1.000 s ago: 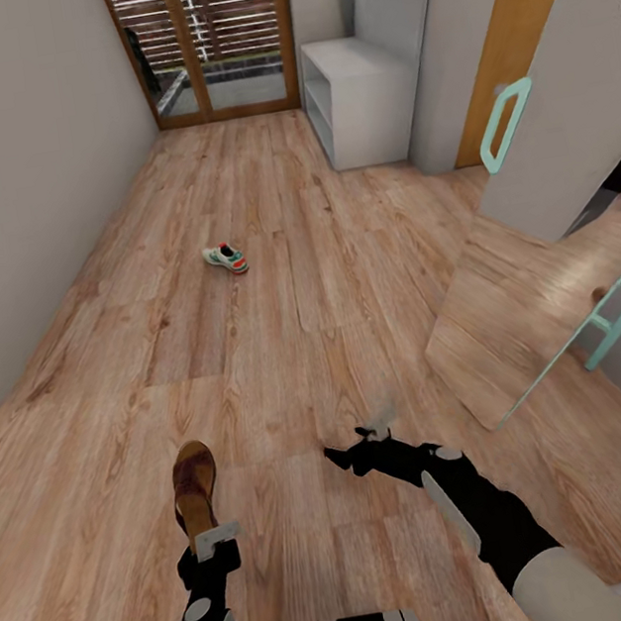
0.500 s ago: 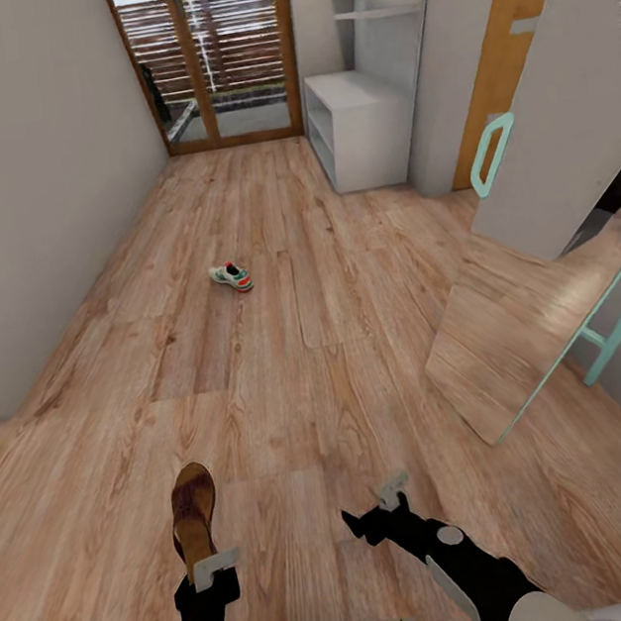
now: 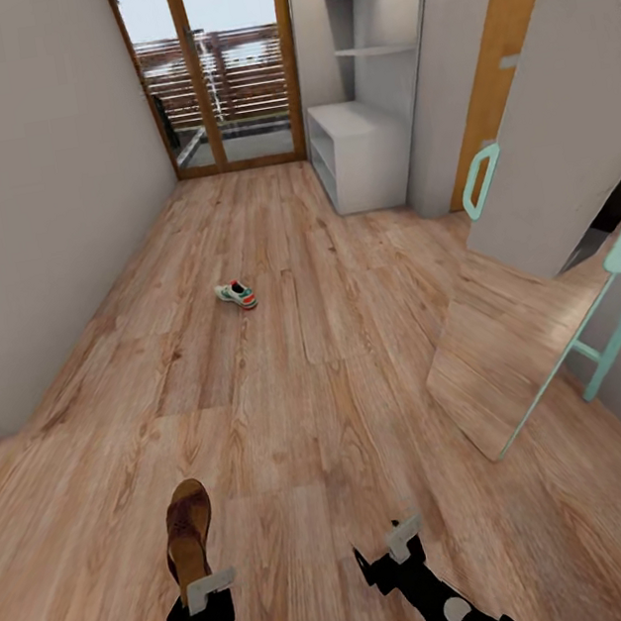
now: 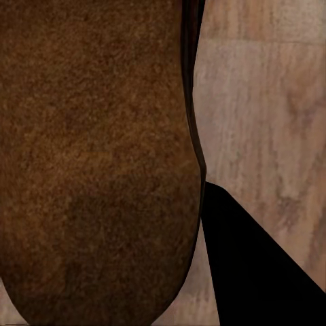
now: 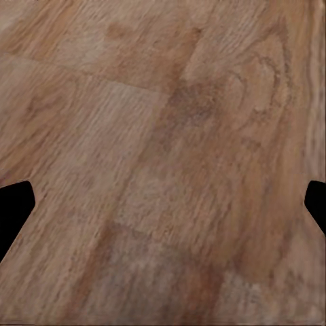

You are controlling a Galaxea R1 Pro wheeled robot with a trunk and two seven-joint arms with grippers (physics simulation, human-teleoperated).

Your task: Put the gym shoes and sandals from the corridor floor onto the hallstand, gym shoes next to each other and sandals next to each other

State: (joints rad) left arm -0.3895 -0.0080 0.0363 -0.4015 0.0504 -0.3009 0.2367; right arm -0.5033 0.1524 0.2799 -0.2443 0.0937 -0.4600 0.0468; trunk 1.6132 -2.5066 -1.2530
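Left claw [image 3: 200,594] pinching brown sandal [image 3: 187,524]; right claw [image 3: 385,553] spread, empty.

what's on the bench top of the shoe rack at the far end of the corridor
The hallstand's bench top looks bare, with no shoes visible. Its low shelves face sideways, so their insides are hidden. One gym shoe lies on the floor.

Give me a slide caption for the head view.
Left gripper carries a brown sandal down the corridor; one gym shoe lies on the floor before the hallstand.
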